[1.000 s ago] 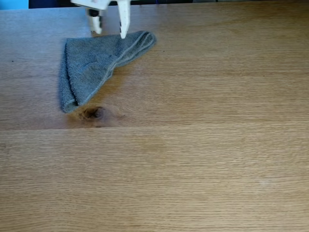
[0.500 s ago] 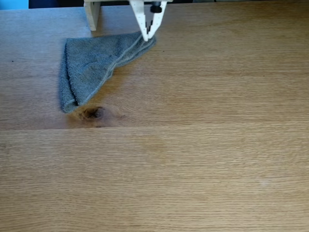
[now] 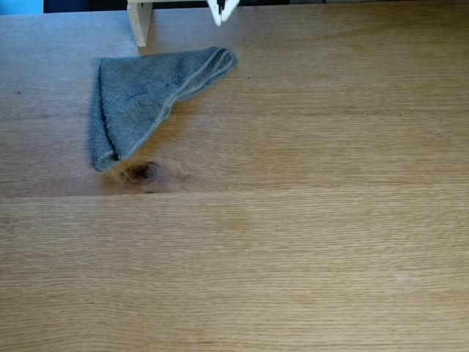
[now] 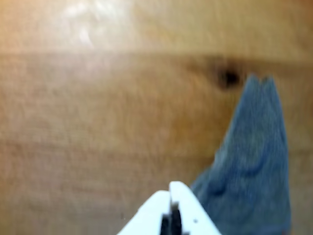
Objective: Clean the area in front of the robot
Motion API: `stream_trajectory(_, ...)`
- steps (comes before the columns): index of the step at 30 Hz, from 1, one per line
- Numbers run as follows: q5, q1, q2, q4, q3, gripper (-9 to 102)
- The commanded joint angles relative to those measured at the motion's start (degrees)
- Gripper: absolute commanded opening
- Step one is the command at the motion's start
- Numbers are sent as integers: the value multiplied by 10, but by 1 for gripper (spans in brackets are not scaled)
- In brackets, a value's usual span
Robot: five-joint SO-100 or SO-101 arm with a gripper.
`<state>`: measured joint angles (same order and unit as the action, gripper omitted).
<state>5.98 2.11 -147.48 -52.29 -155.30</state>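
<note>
**Wiping appears over: towel lies free, jaws closed and empty**

Light-brown wood-grain planks fill almost the whole fixed view, and this broad surface [image 3: 308, 242] is the area to be cleaned. It runs from the top edge of the frame down to the bottom, with one dark oval knot [image 3: 141, 171] at left of centre and a few faint pale specks toward the lower right. No crumbs, spills or loose items show on it.

Just above the knot, in the upper left of the frame, lies the grey folded towel [image 3: 143, 99], a rough triangle with its narrow tip pointing toward the upper middle. It rests flat on the surface and nothing touches it. In the wrist view the same towel [image 4: 254, 166] fills the lower right, with the knot [image 4: 228, 77] beyond its far tip.

Only the white tips of the gripper [image 3: 222, 12] show at the top edge of the fixed view, above and apart from the towel's tip. In the wrist view the gripper [image 4: 171, 215] enters from the bottom edge with its jaws pressed together and nothing between them, just beside the towel's near end.

A pale wooden post [image 3: 139, 22] stands at the top edge, left of the gripper.

Judging from this, the task appears to be at its end: the towel is not held, and no wiping appears to remain. The likely next need is only to stay at rest, away from the towel.
</note>
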Motion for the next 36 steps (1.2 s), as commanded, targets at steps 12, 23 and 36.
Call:
stream_trajectory(12, -13, -26, -417, -110, -356, 0)
stream_trajectory(23, -6, -54, -419, -201, -366, 0)
stream_trajectory(36, -7, -54, -419, -201, -366, 2)
